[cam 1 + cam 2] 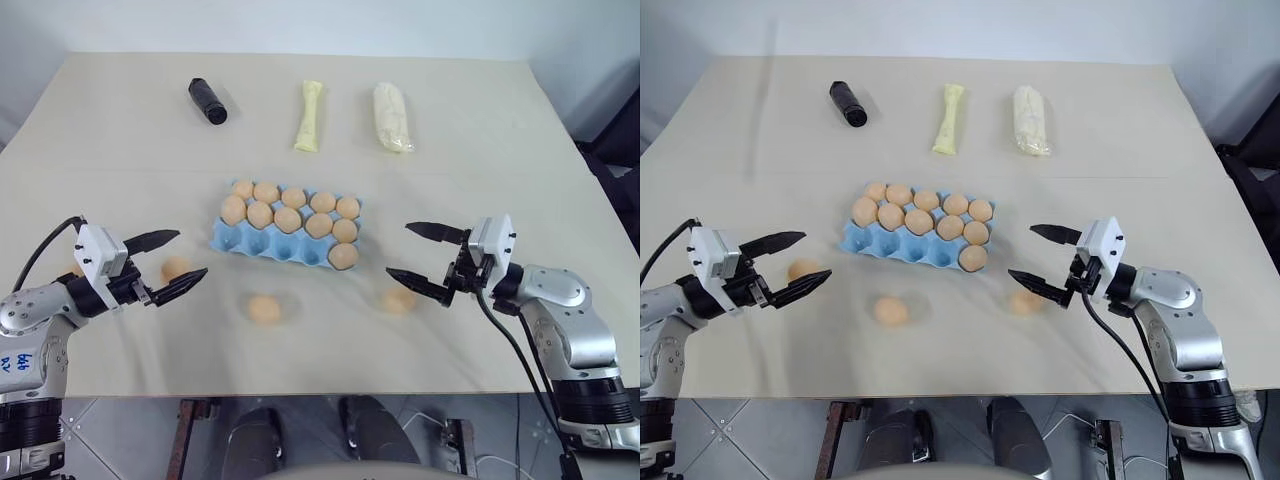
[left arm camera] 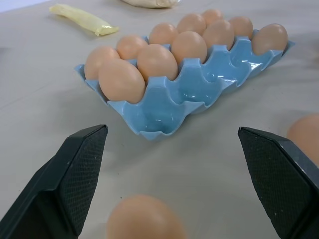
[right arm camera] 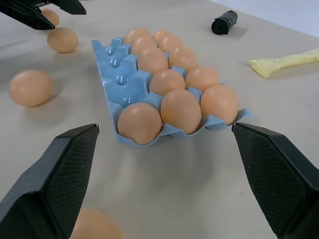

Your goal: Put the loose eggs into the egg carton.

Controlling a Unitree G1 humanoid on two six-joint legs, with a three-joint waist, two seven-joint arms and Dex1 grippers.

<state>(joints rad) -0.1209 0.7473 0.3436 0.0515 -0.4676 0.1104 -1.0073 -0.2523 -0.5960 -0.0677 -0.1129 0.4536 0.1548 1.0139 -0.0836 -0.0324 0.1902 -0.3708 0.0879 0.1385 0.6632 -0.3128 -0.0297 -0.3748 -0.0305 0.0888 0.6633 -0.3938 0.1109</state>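
Observation:
The light blue egg carton [image 1: 270,245] lies mid-table with several orange-tan eggs in its back rows and one at the right end of the front row; the other front cups are empty. Loose eggs lie on the table in front of it: one [image 1: 176,268] beside my left gripper [image 1: 190,254], one [image 1: 265,309] in the middle, one [image 1: 399,300] just below my right gripper [image 1: 398,250]. Both grippers hover level above the table, open and empty, pointing inward at the carton. The left wrist view has an egg [image 2: 144,219] low between the fingers.
Along the far side lie a black cylinder [image 1: 207,101], a pale yellow elongated packet [image 1: 311,117] and a whitish bag [image 1: 392,117]. The table's near edge runs just under both arms. Bare tabletop surrounds the carton on both sides.

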